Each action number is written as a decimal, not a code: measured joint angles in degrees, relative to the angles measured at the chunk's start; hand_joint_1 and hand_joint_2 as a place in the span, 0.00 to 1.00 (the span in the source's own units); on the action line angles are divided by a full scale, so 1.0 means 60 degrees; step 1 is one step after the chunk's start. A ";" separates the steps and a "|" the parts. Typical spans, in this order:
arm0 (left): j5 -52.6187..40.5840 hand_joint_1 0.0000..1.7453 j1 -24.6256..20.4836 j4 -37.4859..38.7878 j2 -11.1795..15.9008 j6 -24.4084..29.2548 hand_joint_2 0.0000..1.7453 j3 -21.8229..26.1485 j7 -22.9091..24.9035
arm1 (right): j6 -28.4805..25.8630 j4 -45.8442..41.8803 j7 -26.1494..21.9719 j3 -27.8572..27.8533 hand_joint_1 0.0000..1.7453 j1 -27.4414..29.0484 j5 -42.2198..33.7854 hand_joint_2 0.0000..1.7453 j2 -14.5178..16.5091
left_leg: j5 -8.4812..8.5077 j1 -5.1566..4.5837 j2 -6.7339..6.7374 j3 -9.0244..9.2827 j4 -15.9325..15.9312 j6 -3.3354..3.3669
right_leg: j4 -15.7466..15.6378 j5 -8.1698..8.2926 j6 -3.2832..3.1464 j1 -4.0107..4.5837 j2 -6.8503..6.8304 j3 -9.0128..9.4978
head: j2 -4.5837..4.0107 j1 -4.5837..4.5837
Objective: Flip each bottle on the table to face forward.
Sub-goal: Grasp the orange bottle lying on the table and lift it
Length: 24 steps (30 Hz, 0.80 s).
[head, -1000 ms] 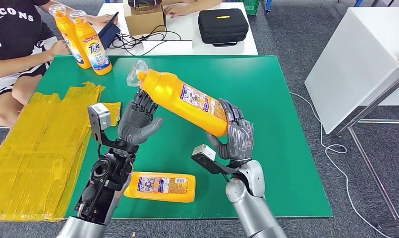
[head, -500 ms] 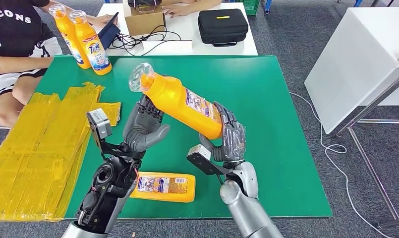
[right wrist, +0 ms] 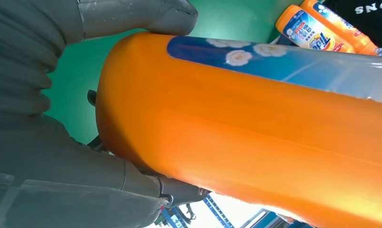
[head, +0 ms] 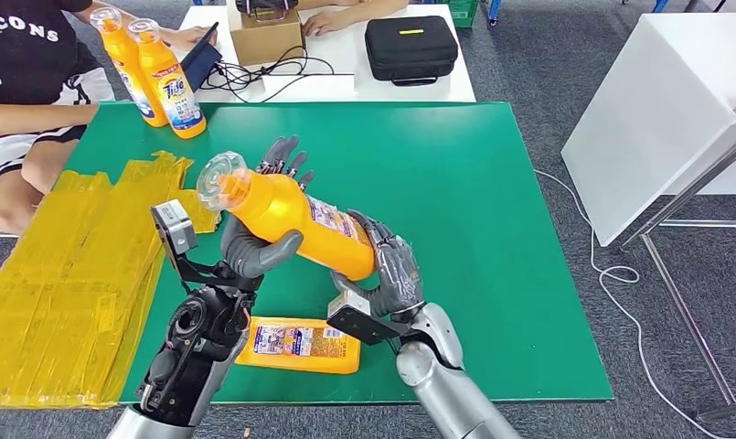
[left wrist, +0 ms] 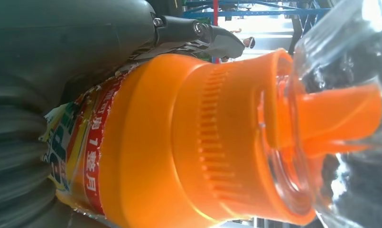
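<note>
Bottles number four, all orange. One held bottle is up in the air over the green table, carried by the right hand. Its long axis runs slantwise, the clear cap pointing up and toward the robot's left, the base down toward its right. The left hand is open around the upper body just below the neck, thumb under it and fingers reaching up behind it. The right hand wraps the base end, fingers curled round it. A second bottle lies flat near the table's front edge, label up, long axis running left to right, between the two forearms. Two upright bottles stand side by side, touching, at the far left corner. Yellow plastic sheets cover the left edge of the table. A person sits beside that corner.
</note>
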 joint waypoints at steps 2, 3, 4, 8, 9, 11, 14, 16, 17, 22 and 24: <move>0.0002 0.00 0.0000 0.0035 0.0009 -0.0001 1.00 0.0003 -0.0003 | 0.0003 0.0000 0.0001 0.0069 1.00 -0.0010 -0.0019 1.00 -0.0037 | 0.0000 0.0000 0.0000 0.0000 0.0000 0.0000 | 0.0000 0.0000 0.0000 -0.0001 0.0000 0.0000 | 0.0000 0.0000; 0.0005 0.00 0.0000 0.0048 0.0014 -0.0001 1.00 0.0003 -0.0003 | 0.0003 0.0000 0.0002 0.0097 1.00 -0.0012 -0.0024 1.00 -0.0053 | 0.0000 0.0000 0.0000 0.0000 0.0000 0.0000 | 0.0000 0.0000 0.0000 -0.0001 0.0000 0.0001 | 0.0000 -0.0001; 0.0006 0.00 0.0000 0.0059 0.0017 -0.0001 1.00 0.0003 -0.0003 | 0.0003 0.0000 0.0002 0.0121 1.00 -0.0014 -0.0028 1.00 -0.0068 | 0.0000 0.0000 0.0000 0.0000 0.0000 0.0000 | 0.0000 0.0000 0.0000 -0.0001 0.0000 0.0001 | 0.0000 -0.0001; 0.0011 0.00 -0.0001 0.0095 0.0020 -0.0001 1.00 0.0003 -0.0005 | 0.0003 0.0000 0.0003 0.0177 1.00 -0.0023 -0.0046 1.00 -0.0118 | 0.0000 -0.0001 0.0000 0.0000 0.0000 0.0000 | 0.0000 0.0000 0.0000 -0.0001 0.0000 0.0001 | 0.0000 0.0000; 0.0011 0.00 -0.0001 0.0100 0.0021 -0.0001 1.00 0.0003 -0.0005 | 0.0003 0.0000 0.0003 0.0181 1.00 -0.0023 -0.0047 1.00 -0.0123 | 0.0000 0.0000 0.0000 0.0000 0.0000 0.0000 | 0.0000 0.0000 0.0000 -0.0001 0.0000 0.0000 | 0.0000 0.0000; 0.0013 0.00 -0.0001 0.0109 0.0023 -0.0001 1.00 0.0003 -0.0006 | 0.0003 0.0000 0.0003 0.0186 1.00 -0.0024 -0.0047 1.00 -0.0128 | 0.0000 0.0000 0.0000 0.0000 0.0000 0.0000 | 0.0000 0.0000 0.0000 0.0000 0.0000 0.0000 | 0.0000 0.0000; 0.0013 0.00 -0.0003 0.0114 0.0024 0.0003 1.00 0.0004 -0.0006 | 0.0004 0.0000 0.0002 0.0191 1.00 -0.0024 -0.0053 1.00 -0.0131 | 0.0000 0.0000 0.0000 0.0000 0.0000 0.0000 | 0.0000 0.0000 0.0000 0.0001 0.0000 0.0000 | 0.0000 -0.0001; 0.0003 0.00 -0.0008 0.0125 0.0024 0.0067 1.00 0.0006 -0.0013 | 0.0036 -0.0003 0.0000 0.0212 1.00 -0.0025 -0.0109 1.00 -0.0139 | 0.0000 0.0000 0.0000 0.0000 0.0000 0.0000 | 0.0000 0.0000 0.0000 0.0001 0.0000 0.0000 | 0.0000 -0.0001; -0.0044 0.00 -0.0019 0.0140 0.0026 0.0168 1.00 0.0008 -0.0029 | 0.0065 -0.0011 -0.0001 0.0245 1.00 -0.0024 -0.0163 1.00 -0.0151 | 0.0000 0.0000 0.0000 0.0000 0.0000 0.0000 | 0.0000 0.0000 0.0000 0.0001 0.0000 0.0000 | 0.0000 -0.0001; -0.0778 0.00 -0.0254 0.0479 0.0082 0.1234 1.00 0.0027 -0.0150 | 0.0136 -0.0102 0.0113 0.0547 1.00 -0.0020 -0.0412 1.00 -0.0233 | 0.0000 0.0000 -0.0001 0.0000 0.0000 0.0000 | 0.0000 0.0000 0.0000 0.0001 0.0000 0.0001 | 0.0000 -0.0002; -0.1153 0.25 -0.0446 0.0822 0.0097 0.1760 1.00 0.0083 -0.0250 | 0.0152 -0.0107 0.0239 0.0640 1.00 -0.0017 -0.0505 1.00 -0.0263 | 0.0001 0.0000 -0.0001 0.0000 0.0000 0.0000 | 0.0000 0.0001 0.0000 0.0001 -0.0001 0.0002 | 0.0000 0.0000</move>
